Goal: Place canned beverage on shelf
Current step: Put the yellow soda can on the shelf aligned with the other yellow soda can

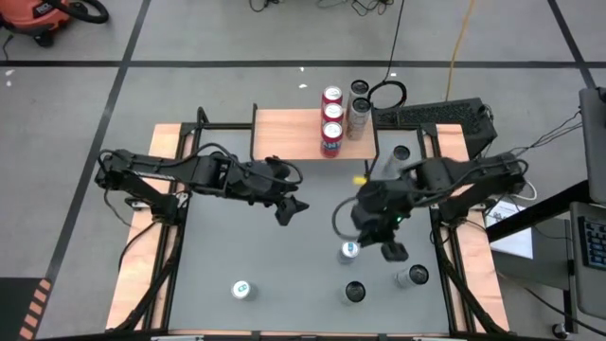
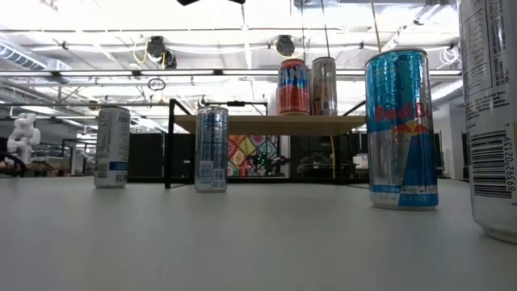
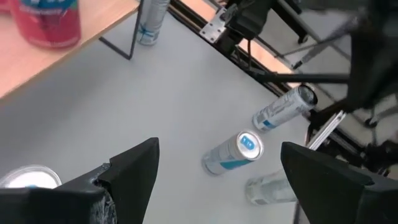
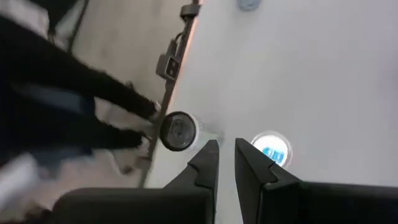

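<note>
The shelf (image 1: 289, 133) stands at the table's far middle, its wooden top on thin black legs; it also shows in the low view (image 2: 242, 123). Three red cans (image 1: 331, 114) and two silver cans (image 1: 358, 106) stand on it. Several slim cans stand upright on the grey table: one with a blue top (image 1: 349, 250), others near the front (image 1: 243, 290) (image 1: 354, 293) (image 1: 411, 276). My left gripper (image 1: 289, 208) is open and empty above the table's middle. My right gripper (image 1: 383, 244) hovers just right of the blue-topped can (image 4: 271, 149), fingers nearly together, holding nothing.
Another silver can (image 1: 401, 152) stands on the table right of the shelf. Pale wooden side boards with black rails (image 1: 151, 237) (image 1: 469, 256) edge the table left and right. A tall Red Bull can (image 2: 401, 129) stands close to the low camera. A slim can stands at the left front.
</note>
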Action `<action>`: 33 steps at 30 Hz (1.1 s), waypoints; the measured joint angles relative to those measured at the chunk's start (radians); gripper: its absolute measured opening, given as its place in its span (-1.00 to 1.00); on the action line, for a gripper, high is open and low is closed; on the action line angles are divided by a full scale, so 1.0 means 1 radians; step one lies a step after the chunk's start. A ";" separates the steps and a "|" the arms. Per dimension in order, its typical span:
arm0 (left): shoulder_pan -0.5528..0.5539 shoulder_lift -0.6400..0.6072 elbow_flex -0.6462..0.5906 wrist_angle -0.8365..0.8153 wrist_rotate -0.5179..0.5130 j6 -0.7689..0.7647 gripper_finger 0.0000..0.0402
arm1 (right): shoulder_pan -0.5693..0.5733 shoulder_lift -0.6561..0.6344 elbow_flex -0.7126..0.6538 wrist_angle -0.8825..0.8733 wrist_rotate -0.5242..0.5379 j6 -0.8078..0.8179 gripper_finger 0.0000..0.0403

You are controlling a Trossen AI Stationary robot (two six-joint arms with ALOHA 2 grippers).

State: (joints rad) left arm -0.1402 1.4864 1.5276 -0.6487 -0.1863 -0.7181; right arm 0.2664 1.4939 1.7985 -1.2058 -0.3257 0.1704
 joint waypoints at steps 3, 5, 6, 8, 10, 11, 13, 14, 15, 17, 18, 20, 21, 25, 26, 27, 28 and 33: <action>-0.007 0.000 0.000 0.000 -0.015 -0.050 0.69 | 0.029 0.037 0.035 -0.020 0.005 -0.120 -0.91; -0.012 0.000 0.000 -0.001 -0.021 -0.081 0.69 | 0.039 0.043 0.051 -0.027 -0.021 -0.173 -0.90; -0.013 0.000 0.000 -0.001 -0.025 -0.091 0.69 | 0.043 0.043 0.059 -0.028 -0.027 -0.196 -0.89; -0.013 0.000 0.000 -0.001 -0.030 -0.114 0.69 | 0.044 0.031 0.076 -0.039 -0.039 -0.250 -0.85; -0.013 0.000 0.000 -0.004 -0.037 -0.138 0.69 | 0.044 0.015 0.094 -0.065 -0.035 -0.301 -0.78; -0.013 0.000 0.000 -0.011 -0.046 -0.145 0.69 | 0.044 0.008 0.096 -0.071 -0.016 -0.325 -0.73; -0.013 0.000 0.000 -0.029 -0.066 -0.167 0.69 | 0.044 -0.003 0.096 -0.083 0.037 -0.386 -0.63; -0.013 0.000 0.000 -0.036 -0.075 -0.180 0.69 | 0.044 -0.003 0.096 -0.092 0.068 -0.416 -0.57; -0.013 0.000 0.000 -0.040 -0.081 -0.191 0.69 | 0.044 -0.002 0.096 -0.102 0.104 -0.441 -0.51; -0.013 0.000 0.000 -0.045 -0.090 -0.201 0.69 | 0.044 0.000 0.095 -0.119 0.143 -0.441 -0.39; -0.013 0.000 0.000 -0.044 -0.093 -0.201 0.69 | 0.044 0.004 0.095 -0.120 0.144 -0.424 -0.34; -0.013 0.000 0.000 -0.045 -0.096 -0.196 0.69 | 0.050 0.012 0.095 -0.111 0.141 -0.389 -0.22; -0.013 0.000 0.000 -0.045 -0.096 -0.193 0.69 | 0.063 0.017 0.093 -0.104 0.142 -0.373 -0.17; -0.013 0.000 0.000 -0.054 -0.096 -0.184 0.69 | 0.110 0.036 0.068 -0.063 0.139 -0.393 0.00; -0.013 0.000 0.000 -0.053 -0.096 -0.184 0.69 | 0.122 0.041 0.060 -0.046 0.139 -0.401 0.04; -0.013 0.000 0.000 -0.053 -0.096 -0.184 0.69 | 0.134 0.044 0.050 -0.029 0.139 -0.413 0.07; -0.013 0.000 0.000 -0.053 -0.096 -0.184 0.69 | 0.145 0.049 0.039 -0.014 0.139 -0.429 0.09; -0.018 0.000 0.000 -0.056 -0.097 -0.227 0.69 | 0.197 0.097 0.014 0.034 0.139 -0.451 0.17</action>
State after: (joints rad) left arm -0.1585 1.4864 1.5276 -0.7043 -0.2829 -0.9452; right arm 0.4632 1.5905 1.8126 -1.1722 -0.1867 -0.2804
